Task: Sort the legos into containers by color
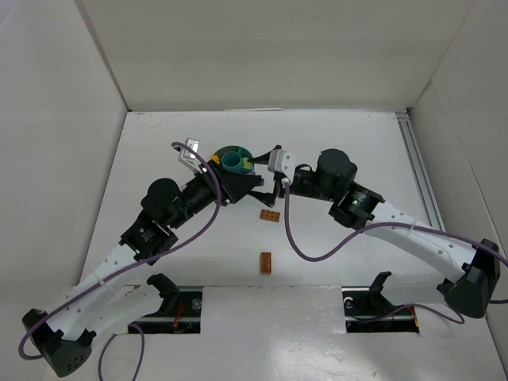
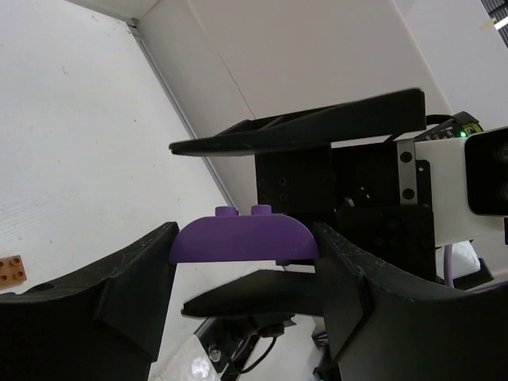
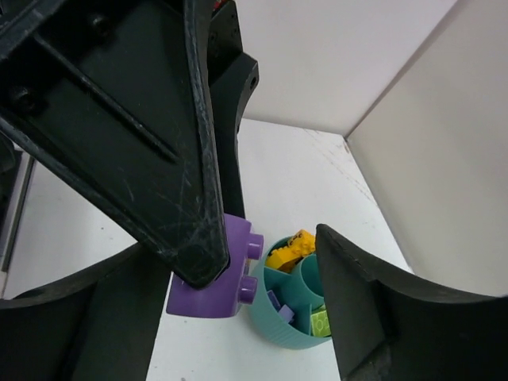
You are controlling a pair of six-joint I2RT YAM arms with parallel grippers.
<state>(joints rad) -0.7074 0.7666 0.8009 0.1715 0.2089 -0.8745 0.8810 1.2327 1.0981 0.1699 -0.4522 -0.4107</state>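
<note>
Toward the far middle of the white tabletop (image 1: 341, 143), both arms meet at a round teal plastic dish (image 1: 232, 163) with divided compartments. From above, their black wrists cover much of it and hide the fingers in part.

The left end effector (image 2: 246, 242) pinches a small purple plastic brick with an arched back and two studs (image 2: 244, 238). In the left wrist view its two fingers press on the brick's two ends. The right end effector (image 3: 238, 262) is spread wide. Seen from that same camera, one finger passes above the purple brick and one below, both clear of it.

In the right wrist view the left arm's big black finger fills the upper left and masks one side of the purple brick (image 3: 208, 290). Whether anything touches it there cannot be told. The brick is held off the tabletop close to the rim of the teal dish (image 3: 274, 329); over the rim or just beside it, I cannot tell.

Inside the dish, yellow bricks (image 3: 291, 244) fill one outer section, a lime green brick (image 3: 320, 321) lies in another, and a small purple piece (image 3: 278, 303) sits in a third. The right finger cuts off the remaining sections.

Two orange-red bricks (image 1: 270, 215) (image 1: 266, 262) lie apart on the tabletop, nearer the arm bases. The corner of one is clipped by the left wrist view's edge (image 2: 11, 271).
</note>
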